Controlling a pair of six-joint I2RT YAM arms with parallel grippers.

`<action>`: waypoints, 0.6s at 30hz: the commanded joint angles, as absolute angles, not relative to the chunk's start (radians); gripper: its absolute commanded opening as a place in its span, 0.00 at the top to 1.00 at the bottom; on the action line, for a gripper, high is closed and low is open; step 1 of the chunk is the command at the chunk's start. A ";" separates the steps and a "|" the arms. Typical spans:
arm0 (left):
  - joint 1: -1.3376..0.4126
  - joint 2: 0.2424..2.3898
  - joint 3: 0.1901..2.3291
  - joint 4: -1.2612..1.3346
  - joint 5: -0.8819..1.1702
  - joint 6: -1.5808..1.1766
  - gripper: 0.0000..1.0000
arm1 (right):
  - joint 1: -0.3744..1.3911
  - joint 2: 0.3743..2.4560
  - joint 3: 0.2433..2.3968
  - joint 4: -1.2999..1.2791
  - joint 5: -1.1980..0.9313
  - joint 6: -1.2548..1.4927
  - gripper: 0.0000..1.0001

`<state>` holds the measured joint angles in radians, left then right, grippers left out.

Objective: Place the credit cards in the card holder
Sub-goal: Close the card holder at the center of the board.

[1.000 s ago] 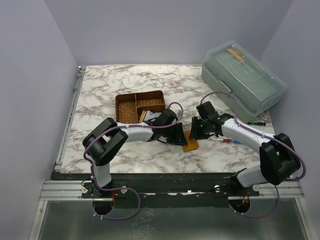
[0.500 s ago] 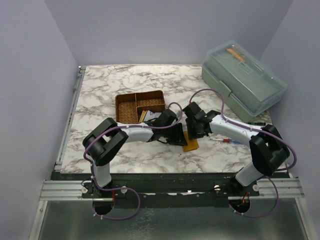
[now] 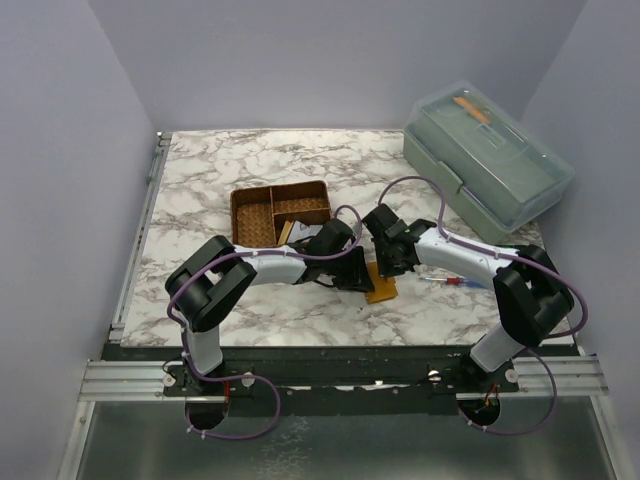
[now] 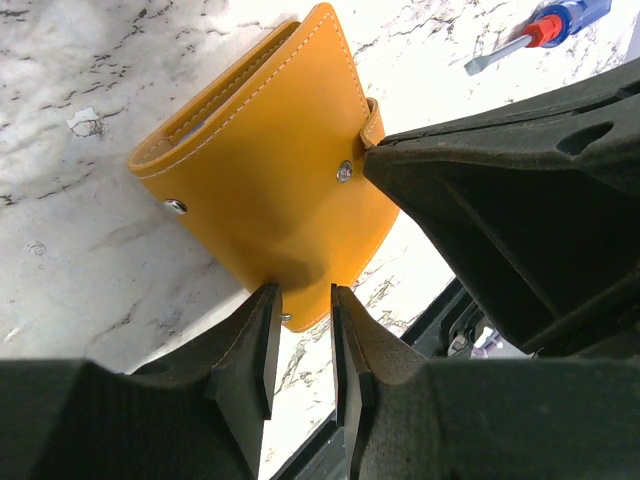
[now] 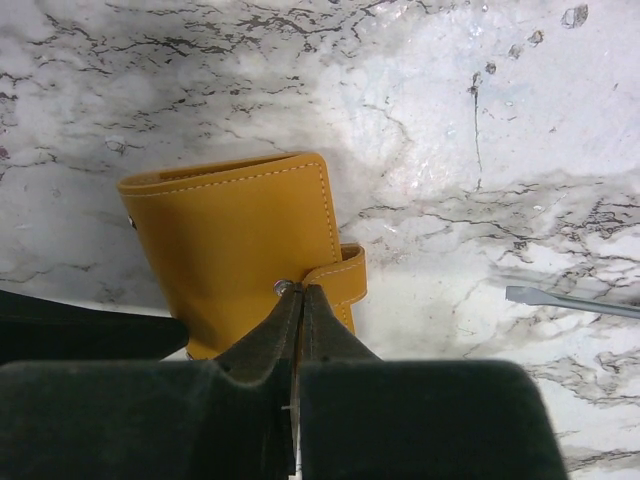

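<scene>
The orange-tan card holder [image 3: 382, 287] lies closed and flat on the marble between both grippers, its strap unsnapped, the end beside the bare snap. In the left wrist view the card holder [image 4: 265, 170] lies just beyond my left gripper [image 4: 300, 295], which is a narrow gap open with its tips at the holder's near edge. My right gripper [image 5: 300, 292] is shut, its tips touching the strap end by the snap on the card holder [image 5: 235, 240]. In the top view the left gripper [image 3: 360, 277] and right gripper [image 3: 388, 268] meet over it. Pale cards [image 3: 292, 231] peek out by the basket, partly hidden by my left arm.
A brown woven divided basket [image 3: 238, 215] stands behind my left arm. A grey-green lidded toolbox [image 3: 490, 165] sits at the back right. A red and blue screwdriver [image 3: 455, 283] lies right of the holder, and shows in the left wrist view [image 4: 545, 22] and the right wrist view [image 5: 570, 300].
My right arm has turned its gripper and shut it at the card holder. My left arm and the holder have stayed put.
</scene>
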<state>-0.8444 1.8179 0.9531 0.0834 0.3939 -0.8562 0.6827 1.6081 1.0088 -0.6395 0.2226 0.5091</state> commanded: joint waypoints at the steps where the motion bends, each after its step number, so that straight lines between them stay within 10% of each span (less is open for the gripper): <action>1: -0.850 1.809 0.943 0.104 0.403 -0.837 0.68 | 0.696 1.587 1.020 -0.663 0.267 0.543 1.00; 18: -0.850 1.797 0.936 0.106 0.401 -0.838 0.68 | 0.689 1.557 0.940 -0.546 0.176 0.572 1.00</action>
